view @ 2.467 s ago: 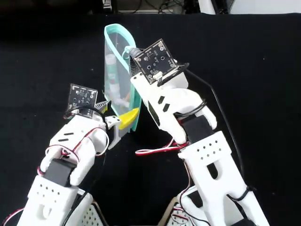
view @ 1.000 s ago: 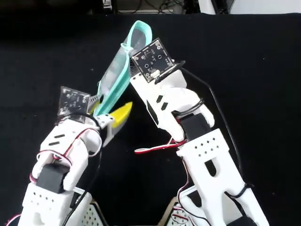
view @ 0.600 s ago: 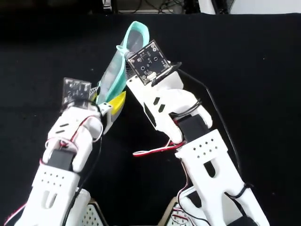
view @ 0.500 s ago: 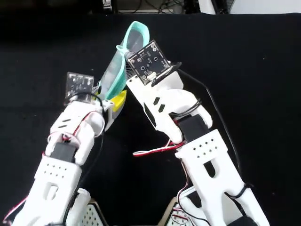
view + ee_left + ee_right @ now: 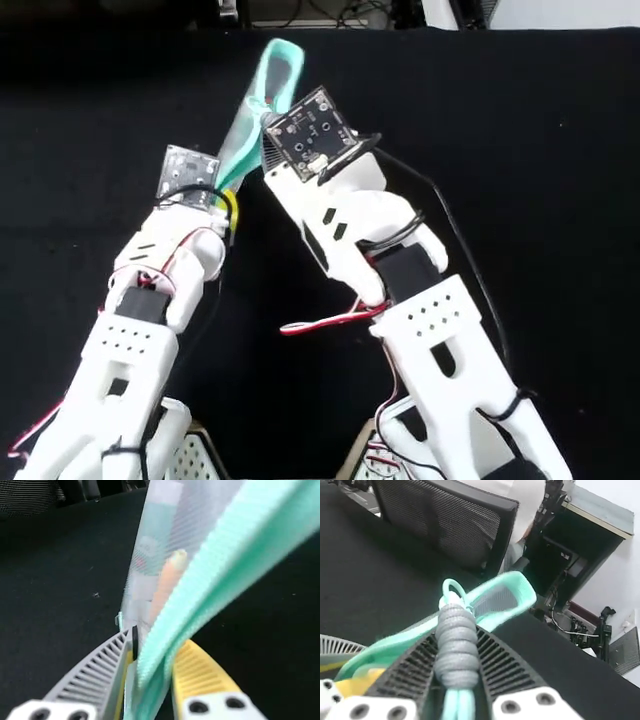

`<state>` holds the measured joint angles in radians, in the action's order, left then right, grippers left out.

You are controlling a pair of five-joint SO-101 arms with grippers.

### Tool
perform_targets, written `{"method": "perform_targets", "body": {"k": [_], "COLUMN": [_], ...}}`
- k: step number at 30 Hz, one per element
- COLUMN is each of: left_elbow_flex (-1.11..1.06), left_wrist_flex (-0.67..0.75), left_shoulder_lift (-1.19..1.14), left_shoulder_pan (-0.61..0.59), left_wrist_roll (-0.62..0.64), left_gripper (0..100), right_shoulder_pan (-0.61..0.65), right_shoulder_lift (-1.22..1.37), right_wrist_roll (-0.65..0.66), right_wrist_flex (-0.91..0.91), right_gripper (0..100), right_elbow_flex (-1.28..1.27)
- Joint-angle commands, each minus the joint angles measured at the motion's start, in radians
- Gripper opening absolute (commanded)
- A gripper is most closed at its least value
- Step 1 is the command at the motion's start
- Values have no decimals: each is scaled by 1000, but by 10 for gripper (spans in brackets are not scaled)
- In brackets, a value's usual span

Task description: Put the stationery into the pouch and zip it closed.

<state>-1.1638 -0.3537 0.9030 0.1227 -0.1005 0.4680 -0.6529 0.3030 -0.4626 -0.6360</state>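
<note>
The pouch [image 5: 262,90] has clear mesh sides and a teal zipper band, and hangs edge-on above the black table between both arms. My left gripper [image 5: 228,205] is shut on its near end. In the left wrist view the teal band [image 5: 215,565] runs between the grey and yellow fingers of the left gripper [image 5: 150,655]. Stationery shows through the mesh, including an orange pen [image 5: 165,587]. My right gripper [image 5: 262,125] is higher up the pouch. The right gripper [image 5: 456,645] is shut on the grey cord zipper pull [image 5: 455,630], beside the pouch's far teal end [image 5: 505,592].
Black cloth [image 5: 520,150] covers the table on every side of the arms. A mesh office chair [image 5: 445,525] and a desk with cables [image 5: 570,575] stand beyond the far edge. The arms' white bases [image 5: 440,400] stand on either side of the near middle.
The pouch has swung from lying broadside to standing edge-on and tilted. The left arm moved forward and inward along it, and its yellow finger is now mostly tucked behind the pouch.
</note>
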Motion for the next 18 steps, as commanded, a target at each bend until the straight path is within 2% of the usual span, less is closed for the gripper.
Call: {"method": "perform_targets", "body": {"k": [1,7,12,18], "left_elbow_flex": [22,-16,-130,-131], "left_wrist_flex": [-77,-255,-252,-252], "left_shoulder_lift": [172,465,620,614], "left_shoulder_pan": [1,-35,-36,-44], "left_wrist_roll": [43,52,51,51], "left_gripper": [32,30,30,30], "right_shoulder_pan": [8,6,6,8], "right_shoulder_lift": [22,19,21,21], "right_wrist_roll": [6,6,6,6], "right_wrist_flex": [-15,-15,-15,-15], "right_gripper": [12,12,12,12], "right_elbow_flex": [5,5,5,5]}}
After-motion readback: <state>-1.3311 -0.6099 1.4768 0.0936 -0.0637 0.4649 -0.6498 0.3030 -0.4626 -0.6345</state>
